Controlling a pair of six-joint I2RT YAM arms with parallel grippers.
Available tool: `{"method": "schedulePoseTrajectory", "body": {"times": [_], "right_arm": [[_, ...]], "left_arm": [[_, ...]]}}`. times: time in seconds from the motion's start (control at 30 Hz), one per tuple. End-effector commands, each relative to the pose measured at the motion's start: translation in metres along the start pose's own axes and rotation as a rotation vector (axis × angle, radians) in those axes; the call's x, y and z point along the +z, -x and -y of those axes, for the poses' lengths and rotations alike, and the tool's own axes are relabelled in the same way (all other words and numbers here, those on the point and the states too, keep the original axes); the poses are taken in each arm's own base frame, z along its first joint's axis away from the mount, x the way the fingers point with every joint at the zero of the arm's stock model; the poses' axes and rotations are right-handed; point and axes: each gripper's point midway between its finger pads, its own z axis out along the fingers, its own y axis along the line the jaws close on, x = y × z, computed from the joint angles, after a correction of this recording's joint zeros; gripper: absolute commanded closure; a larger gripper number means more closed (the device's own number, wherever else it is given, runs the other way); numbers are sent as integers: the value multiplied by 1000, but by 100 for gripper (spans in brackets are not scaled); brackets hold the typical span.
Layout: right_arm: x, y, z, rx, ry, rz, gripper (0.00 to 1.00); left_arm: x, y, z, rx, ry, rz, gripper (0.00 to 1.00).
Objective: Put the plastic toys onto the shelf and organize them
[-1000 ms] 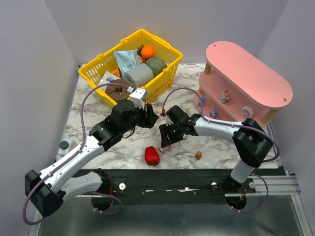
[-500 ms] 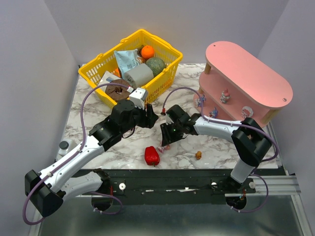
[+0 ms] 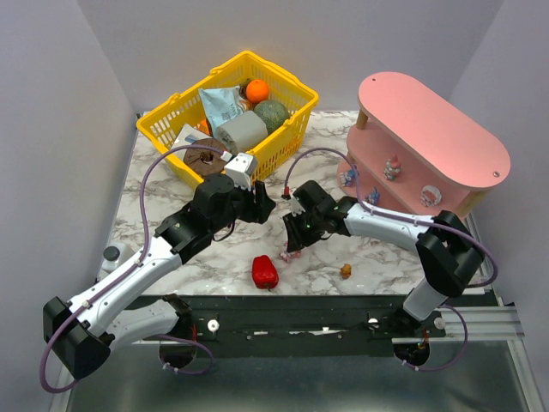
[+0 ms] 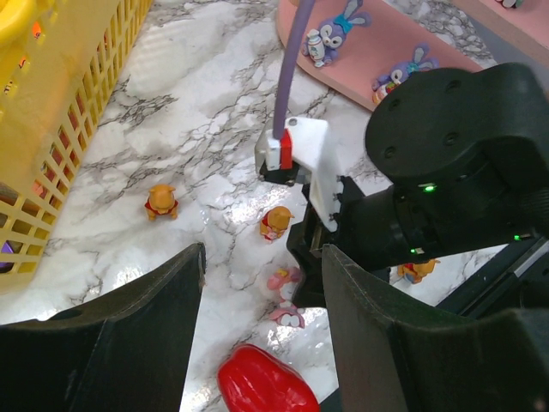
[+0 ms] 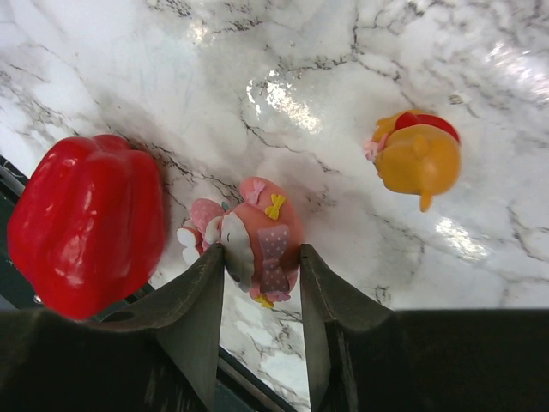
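Observation:
My right gripper (image 5: 262, 257) is shut on a pink toy (image 5: 262, 233), its pads pressed against both sides; the toy rests low over the marble near the front edge (image 3: 287, 255). An orange-brown toy (image 5: 419, 159) lies just beyond it. More orange-brown toys (image 4: 160, 200) lie on the marble in the left wrist view. My left gripper (image 4: 262, 257) hangs open above the pink toy (image 4: 285, 279), holding nothing. The pink shelf (image 3: 433, 129) stands at the right, with purple-blue toys (image 4: 330, 34) on its lowest board and small toys (image 3: 393, 167) on its middle board.
A glossy red pepper (image 3: 265, 272) lies right beside the held toy, toward the front edge. A yellow basket (image 3: 167, 129) of groceries stands at the back left. Another orange-brown toy (image 3: 346, 271) sits near the front edge on the right.
My right gripper's fingers have narrowed onto the pink toy, and that arm has shifted slightly. The left arm has stayed where it was.

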Motion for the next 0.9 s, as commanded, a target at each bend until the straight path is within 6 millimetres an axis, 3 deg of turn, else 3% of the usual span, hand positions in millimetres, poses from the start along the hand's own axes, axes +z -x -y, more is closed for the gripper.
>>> {"method": "schedulePoseTrajectory", "body": {"times": [0.0,0.2,0.4,0.43,0.5,0.6,0.73,0.83,0.87], "right_arm": [[-35,36,-6,-94,-27,128,99],[-79,51,3,-185,-129,174,99],[-159,86,35,-282,-429,293,99],[-172,92,48,-320,-521,301,99],[-184,100,51,-353,-559,300,99],[-174,95,48,-340,-519,241,97],[-142,75,44,-179,-419,196,88],[-126,62,55,-90,-439,154,69],[-122,60,58,-78,-446,146,56]], "left_arm": [[-7,14,2,1,-8,41,34],[-12,22,-2,5,21,69,34],[-23,39,-14,12,97,126,34],[-25,43,-16,12,108,136,34],[-27,47,-18,12,119,148,34],[-27,50,-16,14,112,150,33],[-25,45,-15,2,102,135,33],[-22,39,-14,-7,91,120,32],[-21,38,-13,-9,84,116,32]]}}
